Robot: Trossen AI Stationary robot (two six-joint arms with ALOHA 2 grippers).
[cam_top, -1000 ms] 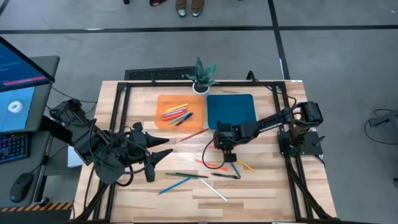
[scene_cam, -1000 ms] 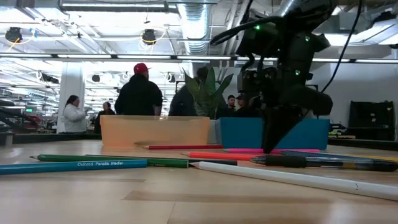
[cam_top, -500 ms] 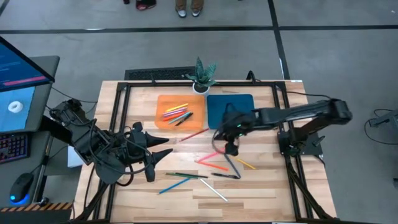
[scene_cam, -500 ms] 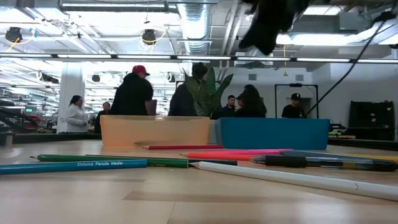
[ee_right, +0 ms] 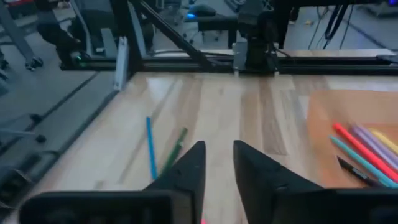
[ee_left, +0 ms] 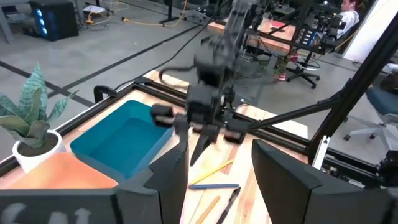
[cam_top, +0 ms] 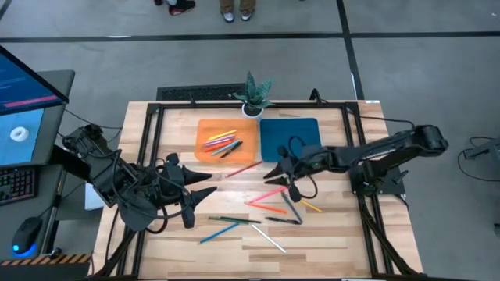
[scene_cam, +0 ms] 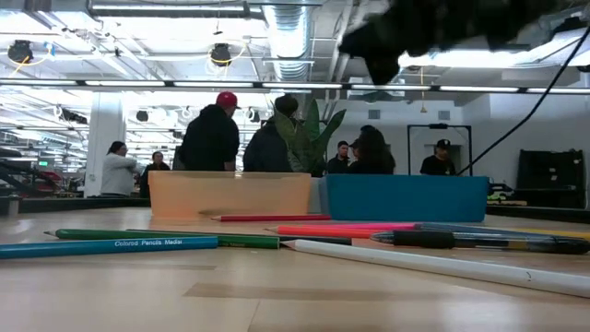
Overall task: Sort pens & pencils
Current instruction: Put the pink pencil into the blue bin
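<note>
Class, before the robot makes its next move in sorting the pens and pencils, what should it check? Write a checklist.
1. Right claw hangs above the table, beside the blue tray: ok.
2. Left claw open, waiting at the table's left side: ok.
3. Orange tray holds pencils: ok.
4. Loose pens and pencils all sorted: not ok, several lie on the table.
5. Potted plant out of the way behind the trays: ok.
</note>
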